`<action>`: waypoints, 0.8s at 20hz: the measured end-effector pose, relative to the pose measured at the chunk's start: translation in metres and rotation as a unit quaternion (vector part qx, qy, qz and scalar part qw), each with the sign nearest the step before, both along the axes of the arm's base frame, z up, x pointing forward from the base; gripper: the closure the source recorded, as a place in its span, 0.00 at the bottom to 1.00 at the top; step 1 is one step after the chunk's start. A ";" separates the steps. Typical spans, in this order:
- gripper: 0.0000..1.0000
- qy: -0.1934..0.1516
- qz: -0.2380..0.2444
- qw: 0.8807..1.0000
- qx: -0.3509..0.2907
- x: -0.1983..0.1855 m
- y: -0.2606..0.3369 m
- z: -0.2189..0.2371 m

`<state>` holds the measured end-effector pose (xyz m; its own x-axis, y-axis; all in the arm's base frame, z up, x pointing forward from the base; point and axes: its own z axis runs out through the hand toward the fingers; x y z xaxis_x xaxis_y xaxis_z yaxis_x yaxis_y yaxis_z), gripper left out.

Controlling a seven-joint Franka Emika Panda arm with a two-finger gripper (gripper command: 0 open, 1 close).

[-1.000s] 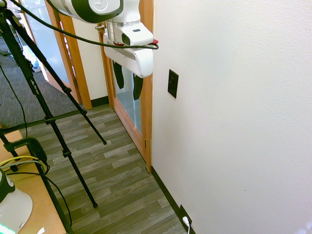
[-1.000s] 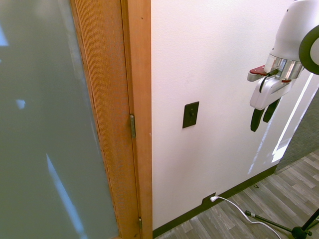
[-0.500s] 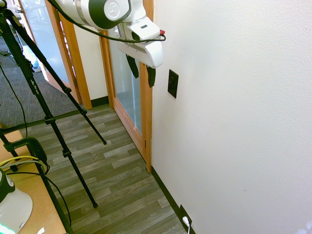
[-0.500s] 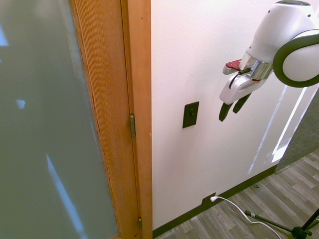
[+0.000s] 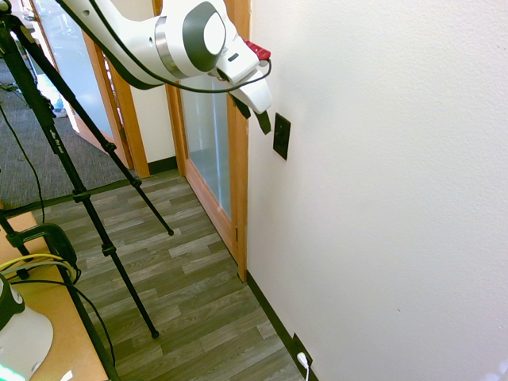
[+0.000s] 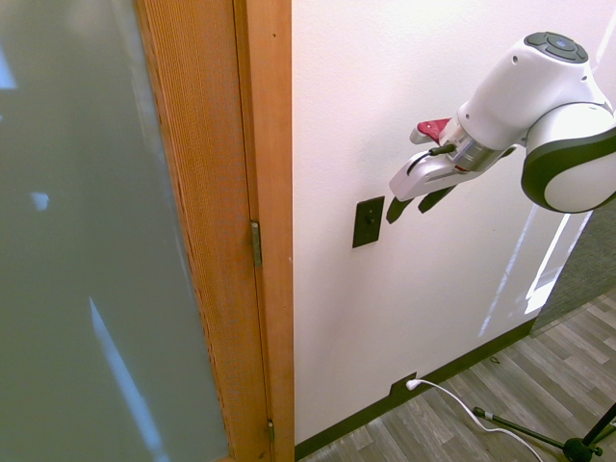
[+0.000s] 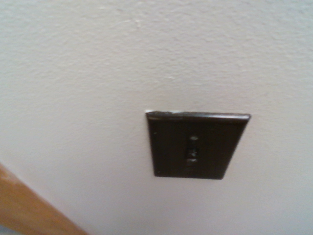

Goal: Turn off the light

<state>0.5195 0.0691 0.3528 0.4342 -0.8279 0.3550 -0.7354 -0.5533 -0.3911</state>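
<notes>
Showing one black switch plate (image 6: 368, 222) upright on one white wall (image 6: 327, 106), unlabelled as far as legible
One gripper (image 6: 408, 209) near the plate, two dark fingers (image 6: 397, 209) spread apart, nothing held; one wooden door frame (image 6: 274, 192) beside the wall; one low black outlet (image 6: 400, 385) with one white plug (image 6: 414, 384); one grey plank floor (image 6: 568, 356); no brand readable

No text, label, brand, number or sign can be read in any of the three views.
</notes>
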 end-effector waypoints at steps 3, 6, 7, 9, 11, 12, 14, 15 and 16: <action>0.00 -0.019 -0.024 0.999 -0.007 0.003 0.008 -0.003; 0.00 -0.014 -0.029 0.999 -0.003 0.002 0.020 -0.025; 0.00 -0.003 -0.033 0.999 0.007 0.000 0.026 -0.041; 0.00 -0.006 -0.032 0.999 0.006 0.000 0.026 -0.041; 0.00 -0.016 -0.034 0.999 0.004 0.004 0.024 -0.037; 0.00 -0.023 -0.036 0.999 0.003 0.009 0.024 -0.034; 0.00 -0.033 -0.036 0.999 0.002 0.021 0.025 -0.031; 0.00 -0.036 -0.036 0.999 0.002 0.027 0.025 -0.031; 1.00 -0.036 -0.037 0.999 0.001 0.033 0.025 -0.033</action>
